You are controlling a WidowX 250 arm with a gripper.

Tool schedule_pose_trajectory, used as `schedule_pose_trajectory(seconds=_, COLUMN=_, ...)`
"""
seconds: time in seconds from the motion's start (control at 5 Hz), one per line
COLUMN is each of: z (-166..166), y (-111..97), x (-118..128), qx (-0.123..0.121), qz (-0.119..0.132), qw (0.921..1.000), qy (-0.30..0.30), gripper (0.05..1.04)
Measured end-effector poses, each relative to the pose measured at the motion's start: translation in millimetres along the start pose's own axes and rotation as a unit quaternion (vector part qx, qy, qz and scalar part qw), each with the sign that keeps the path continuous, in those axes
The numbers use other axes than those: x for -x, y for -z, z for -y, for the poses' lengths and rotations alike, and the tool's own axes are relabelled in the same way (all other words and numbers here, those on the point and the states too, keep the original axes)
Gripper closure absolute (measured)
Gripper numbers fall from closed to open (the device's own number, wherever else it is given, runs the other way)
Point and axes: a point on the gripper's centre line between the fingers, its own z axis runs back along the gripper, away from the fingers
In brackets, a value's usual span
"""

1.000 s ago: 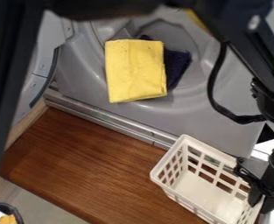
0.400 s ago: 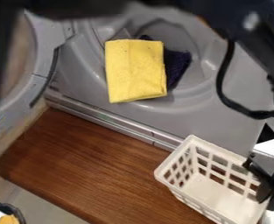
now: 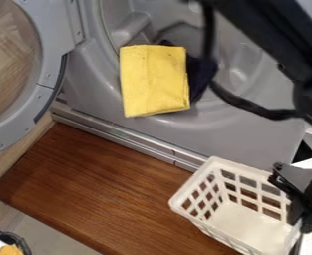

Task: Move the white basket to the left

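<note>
Evidently, we have most of the leftward move to do, with the white lattice basket [image 3: 241, 221] at five o'clock, the black two-finger gripper [image 3: 288, 198] by its rim, open or clamped we cannot tell.

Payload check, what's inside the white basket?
No item visible in the white basket, just its pale floor and slotted walls. The black gripper covers part of the end at image right, so whatever is behind it there can't be seen.
</note>
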Motion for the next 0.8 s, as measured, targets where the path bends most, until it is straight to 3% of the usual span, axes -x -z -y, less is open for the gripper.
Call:
schedule_pose_trajectory(seconds=0.4, z=-42.4, y=-13.7, x=0.8, qx=-0.030, qz=0.011, qw=0.9980, qy=-0.055, gripper=0.988)
schedule_pose_trajectory(seconds=0.8, z=-94.3, y=-25.6, x=6.7, qx=-0.097, qz=-0.004, qw=0.9873, qy=-0.126, gripper=0.988)
